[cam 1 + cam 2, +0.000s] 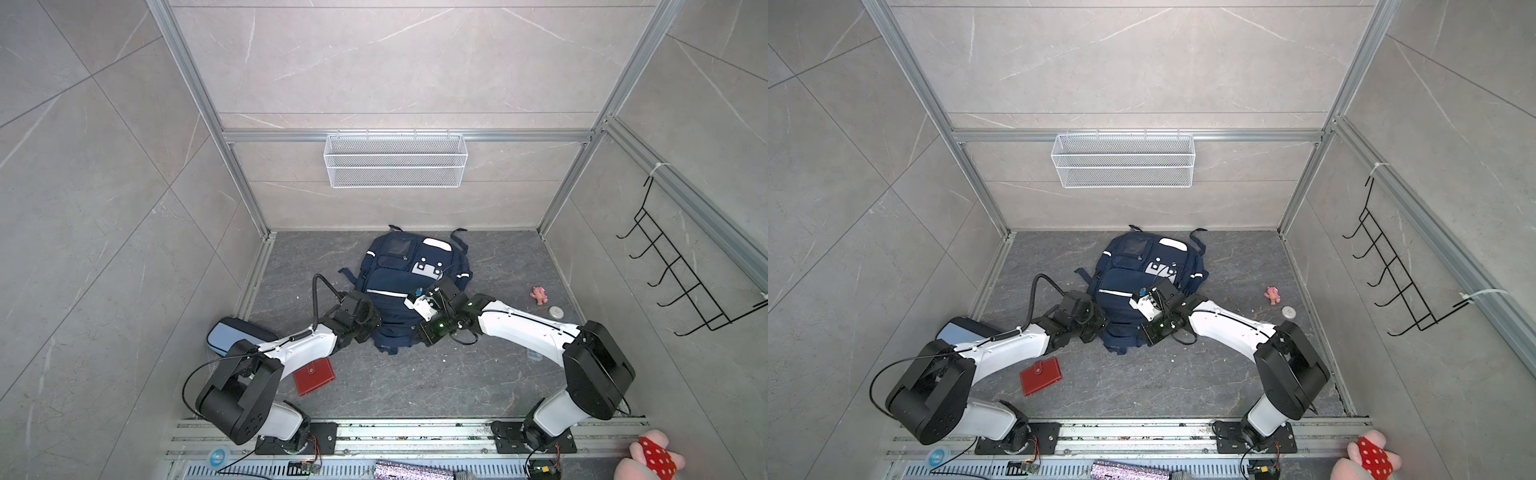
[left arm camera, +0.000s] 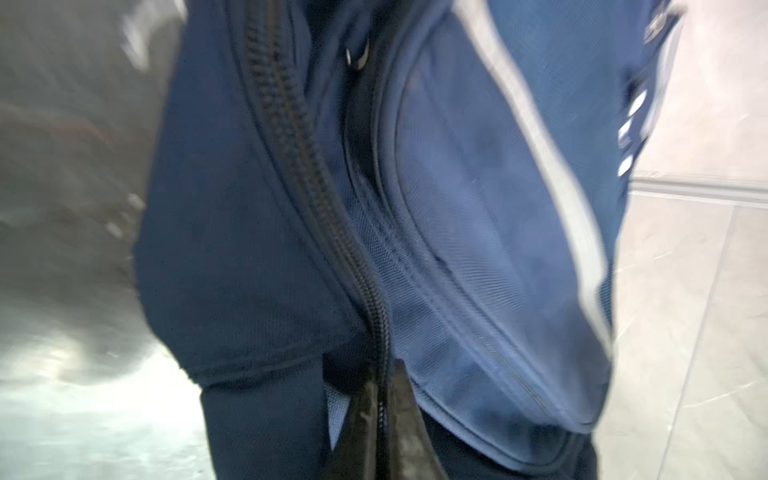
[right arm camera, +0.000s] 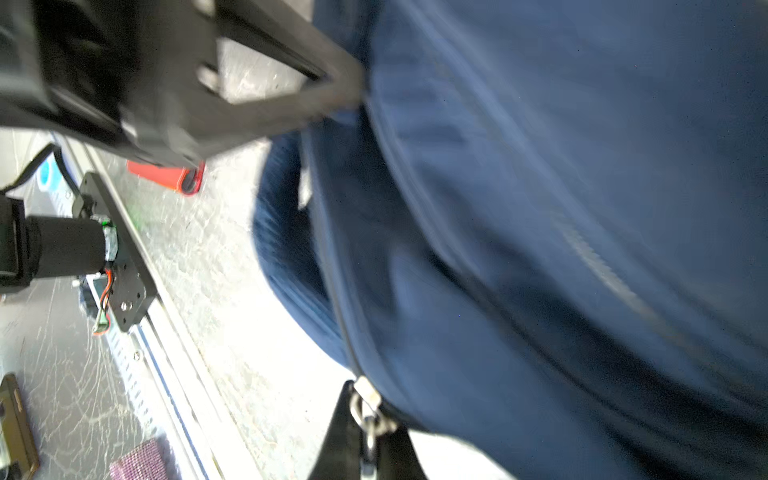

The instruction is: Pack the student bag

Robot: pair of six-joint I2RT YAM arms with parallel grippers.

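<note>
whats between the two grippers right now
The near end of the student bag, in both top views; the wrist views show the left gripper pinching its zip seam and the right gripper its metal zip pull.

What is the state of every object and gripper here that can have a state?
navy blue fabric backpack: lying flat, front up.
left gripper: shut on the backpack's black zip track.
right gripper: shut on metal zip pull.
red flat wallet: closed.
white wire mesh basket: empty.
light-blue pencil case: partly hidden, zip unclear.
</note>
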